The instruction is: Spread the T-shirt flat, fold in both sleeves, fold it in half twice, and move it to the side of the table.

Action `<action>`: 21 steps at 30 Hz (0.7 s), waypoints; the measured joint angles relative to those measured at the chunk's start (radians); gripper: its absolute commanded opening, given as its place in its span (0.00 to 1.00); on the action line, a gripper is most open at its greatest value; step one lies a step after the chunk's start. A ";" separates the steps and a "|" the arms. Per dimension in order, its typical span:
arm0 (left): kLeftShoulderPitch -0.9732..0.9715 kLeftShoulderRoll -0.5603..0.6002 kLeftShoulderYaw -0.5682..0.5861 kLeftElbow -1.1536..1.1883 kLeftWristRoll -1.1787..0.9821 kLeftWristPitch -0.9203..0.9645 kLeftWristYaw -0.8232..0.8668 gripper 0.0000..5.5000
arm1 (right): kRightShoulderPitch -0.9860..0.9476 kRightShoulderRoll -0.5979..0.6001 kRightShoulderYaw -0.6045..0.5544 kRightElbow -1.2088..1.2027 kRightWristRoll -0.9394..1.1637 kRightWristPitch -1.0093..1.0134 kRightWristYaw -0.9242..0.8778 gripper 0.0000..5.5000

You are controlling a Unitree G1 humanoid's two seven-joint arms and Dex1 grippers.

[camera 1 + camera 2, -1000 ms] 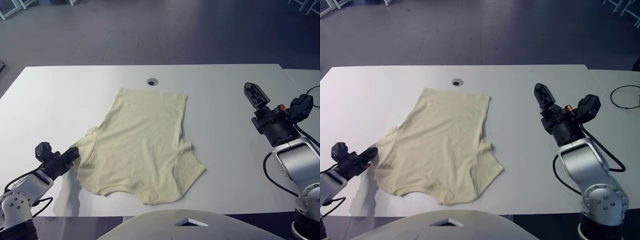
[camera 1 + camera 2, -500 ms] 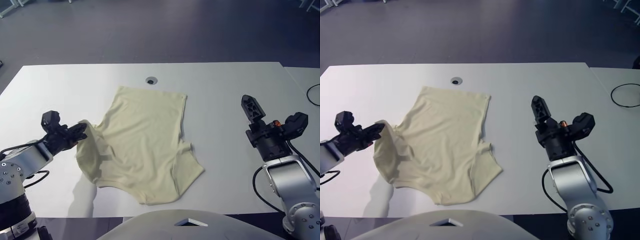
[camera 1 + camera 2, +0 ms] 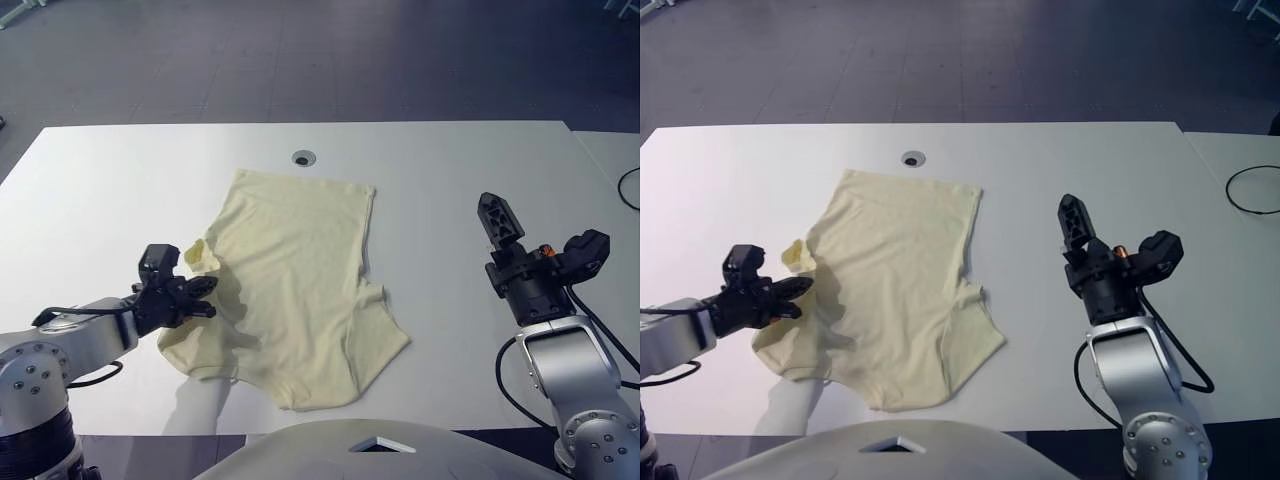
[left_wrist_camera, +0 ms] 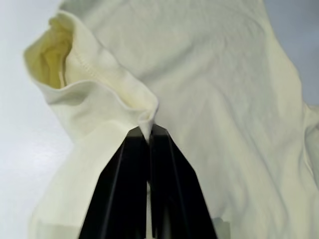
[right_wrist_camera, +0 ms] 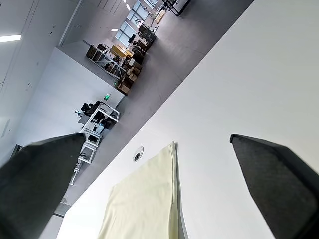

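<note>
t-shirt (image 3: 300,265), cream-coloured, lies on the white tabletop (image 3: 90,180). its straight hem is at the far end by a round cable port (image 3: 302,158), and its sleeves are at the near end. the left tool (image 4: 148,130) has its fingers pressed together on a pinch of fabric at the sleeve (image 4: 70,69). that sleeve stands up as an open loop just beyond the fingertips, over the shirt's edge. the right tool (image 3: 543,232) hangs above the tabletop with its fingers spread wide, the shirt well apart to its left. a dark cable (image 3: 1252,190) lies farther to its right.

Lab hall: white table (image 3: 90,190), distant workbenches (image 5: 125,63)
</note>
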 measured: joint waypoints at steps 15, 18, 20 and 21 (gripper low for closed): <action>0.012 -0.098 -0.067 0.018 -0.503 -0.269 0.401 0.26 | 0.059 -0.080 0.064 -0.008 0.004 0.091 -0.029 0.98; -0.002 0.016 -0.129 0.011 -0.711 -0.423 0.486 0.37 | 0.153 -0.104 0.094 -0.039 0.024 0.119 -0.029 0.98; -0.007 0.059 -0.146 0.014 -0.735 -0.481 0.503 0.44 | 0.198 -0.119 0.110 -0.039 0.035 0.138 -0.029 0.98; -0.012 0.076 -0.148 0.019 -0.737 -0.508 0.511 0.46 | 0.215 -0.125 0.122 -0.039 0.040 0.144 -0.030 0.98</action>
